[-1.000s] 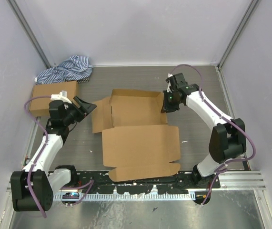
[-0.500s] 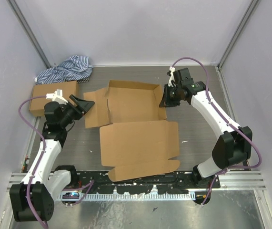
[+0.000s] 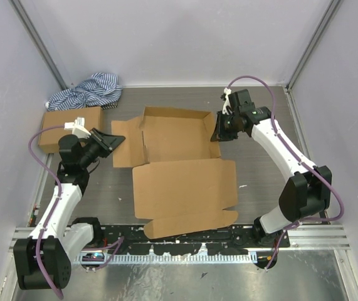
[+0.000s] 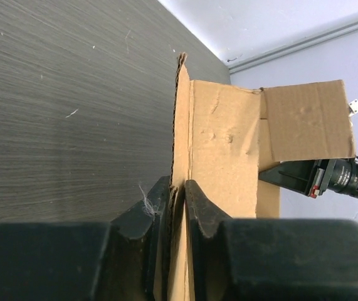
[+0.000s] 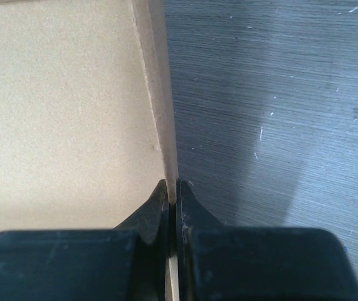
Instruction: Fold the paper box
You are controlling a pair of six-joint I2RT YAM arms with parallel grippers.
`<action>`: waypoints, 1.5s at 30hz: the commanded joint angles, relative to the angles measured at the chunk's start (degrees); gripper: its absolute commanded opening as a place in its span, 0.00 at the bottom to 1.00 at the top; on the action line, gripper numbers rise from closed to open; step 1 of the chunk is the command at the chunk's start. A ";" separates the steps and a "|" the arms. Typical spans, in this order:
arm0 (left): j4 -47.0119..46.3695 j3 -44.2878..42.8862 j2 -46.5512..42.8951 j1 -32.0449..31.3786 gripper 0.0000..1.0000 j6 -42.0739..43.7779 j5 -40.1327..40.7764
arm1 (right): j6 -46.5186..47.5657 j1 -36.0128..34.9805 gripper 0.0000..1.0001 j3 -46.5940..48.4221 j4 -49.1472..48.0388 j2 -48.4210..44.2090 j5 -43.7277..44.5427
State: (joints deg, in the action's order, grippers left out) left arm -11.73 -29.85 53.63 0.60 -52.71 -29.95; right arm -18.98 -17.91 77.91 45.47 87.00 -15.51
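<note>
Narrowly shut, left tool [image 4: 177,189] and right tool [image 5: 172,190] pinch paper box [image 3: 182,185] edges.

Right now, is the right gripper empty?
No, the right gripper is shut on the box wall, pinched between its fingers.

paper box [image 5: 59,113]: cut off at right wrist view's left edge
small box [image 3: 66,120]: near edge behind left arm [image 3: 63,194]
</note>
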 commanded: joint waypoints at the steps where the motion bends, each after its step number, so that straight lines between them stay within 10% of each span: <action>1: 2.35 -0.93 -0.64 0.20 0.20 2.05 0.35 | -0.84 0.14 0.01 0.96 -1.18 1.06 3.85; 26: 3.08 -5.56 17.11 -9.47 0.07 10.30 2.03 | -3.63 -6.86 0.01 -0.85 -3.73 13.95 22.57; 45: -4.93 -3.78 26.58 -11.59 0.52 9.20 -0.10 | -3.45 -8.73 0.01 -1.76 -5.26 19.77 24.36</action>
State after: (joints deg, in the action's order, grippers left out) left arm -11.79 -34.17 82.30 -10.79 -42.26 -28.69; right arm -21.41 -26.30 74.81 40.88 106.13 7.31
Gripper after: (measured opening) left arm 0.498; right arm 0.074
